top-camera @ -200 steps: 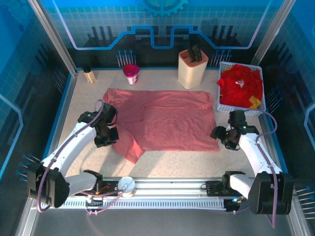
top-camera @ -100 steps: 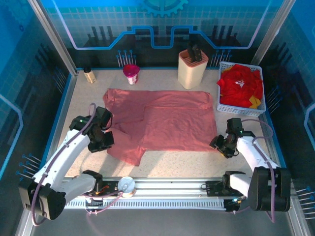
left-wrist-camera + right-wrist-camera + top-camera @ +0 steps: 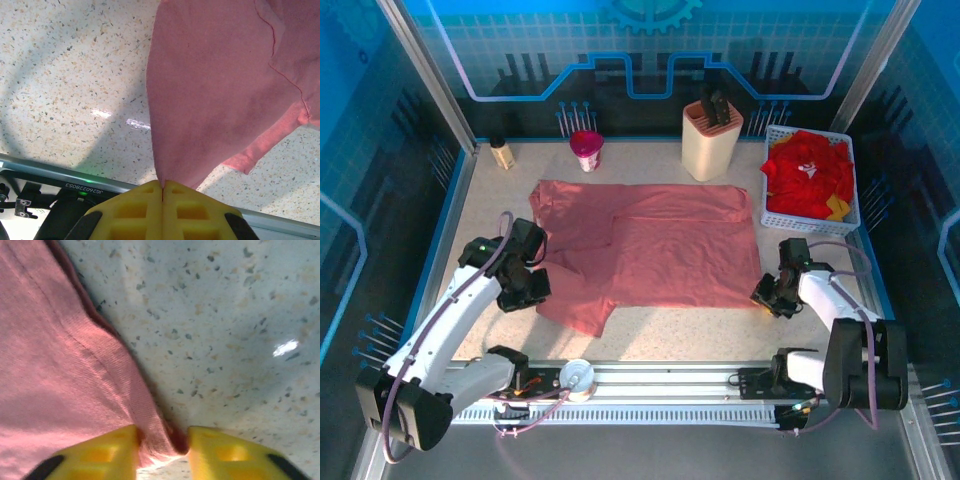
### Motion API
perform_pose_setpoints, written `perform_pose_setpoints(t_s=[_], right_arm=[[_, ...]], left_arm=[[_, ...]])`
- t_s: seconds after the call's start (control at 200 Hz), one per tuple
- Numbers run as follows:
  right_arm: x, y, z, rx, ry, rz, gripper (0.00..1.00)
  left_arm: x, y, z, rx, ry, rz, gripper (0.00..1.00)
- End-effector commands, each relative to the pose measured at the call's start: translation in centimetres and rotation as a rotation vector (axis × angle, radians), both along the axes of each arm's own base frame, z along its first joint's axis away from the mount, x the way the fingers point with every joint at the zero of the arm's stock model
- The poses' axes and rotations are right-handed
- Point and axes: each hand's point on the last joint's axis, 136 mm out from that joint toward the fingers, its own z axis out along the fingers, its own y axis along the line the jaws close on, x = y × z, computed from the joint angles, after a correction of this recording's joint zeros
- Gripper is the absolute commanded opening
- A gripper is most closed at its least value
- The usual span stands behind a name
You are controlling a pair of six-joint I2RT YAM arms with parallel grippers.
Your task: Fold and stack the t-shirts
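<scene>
A salmon-pink t-shirt [image 3: 655,245] lies spread across the middle of the table. My left gripper [image 3: 527,287] is shut on its near left edge, and the cloth [image 3: 215,90] runs up from the closed yellow fingers [image 3: 137,210]. My right gripper [image 3: 770,297] sits low at the shirt's near right corner, jaws open, with the corner's hem [image 3: 160,440] bunched between the yellow fingertips [image 3: 112,450]. Red t-shirts [image 3: 807,172] with a bit of yellow [image 3: 836,208] are piled in the white mesh basket [image 3: 775,218] at the back right.
A cream knife block [image 3: 711,138] stands at the back centre, a pink cup [image 3: 586,150] and a small bottle [image 3: 501,152] to its left. A roll of tape [image 3: 577,377] rests on the front rail [image 3: 670,385]. Bare speckled tabletop [image 3: 660,330] lies along the near edge.
My right gripper has come down and toward the near edge onto the shirt's near right corner. My left gripper has drawn the shirt's left edge outward and nearer, then nearly stopped.
</scene>
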Motion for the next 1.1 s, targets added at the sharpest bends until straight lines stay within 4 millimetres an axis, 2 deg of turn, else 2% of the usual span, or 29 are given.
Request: perform_pose_setpoints(t_s=[0.0, 0.11, 0.29, 0.52, 0.63, 0.941, 0.976, 0.991, 1.006, 1.026, 1.096], right_arm=[[1.2, 1.7, -0.6, 0.095, -0.042, 0.025, 0.09], [1.3, 1.7, 0.2, 0.095, -0.061, 0.036, 0.00], [0.4, 1.2, 1.3, 0.062, -0.079, 0.047, 0.00], [-0.2, 1.6, 2.2, 0.080, -0.110, 0.042, 0.00], [0.3, 1.4, 3.2, 0.069, -0.140, 0.045, 0.00], [3.6, 1.3, 5.9, 0.093, -0.180, 0.094, 0.00], [3.6, 1.3, 5.8, 0.096, -0.168, 0.104, 0.10], [3.5, 1.3, 5.7, 0.094, -0.160, 0.105, 0.11], [3.4, 1.3, 5.6, 0.092, -0.154, 0.104, 0.09], [3.2, 1.2, 5.4, 0.086, -0.148, 0.101, 0.01], [3.0, 1.1, 4.9, 0.085, -0.153, 0.091, 0.00]], left_arm=[[-0.6, 0.2, 0.4, 0.006, 0.008, 0.000, 0.00], [-1.0, 0.1, 0.9, -0.011, -0.012, 0.016, 0.00], [-2.3, 0.5, 1.8, -0.027, -0.045, 0.067, 0.00], [-3.3, -0.9, 2.4, -0.147, -0.080, 0.086, 0.00], [-2.1, -0.8, 3.4, -0.131, -0.129, 0.068, 0.00], [3.6, -1.1, 5.4, -0.098, -0.202, 0.013, 0.00], [3.8, -1.1, 5.4, -0.097, -0.200, 0.009, 0.00], [3.8, -1.2, 5.3, -0.098, -0.199, 0.008, 0.00], [3.9, -1.1, 5.3, -0.097, -0.198, 0.007, 0.00], [4.0, -1.2, 5.2, -0.097, -0.199, 0.005, 0.00], [4.1, -1.0, 4.9, -0.087, -0.200, -0.001, 0.00]])
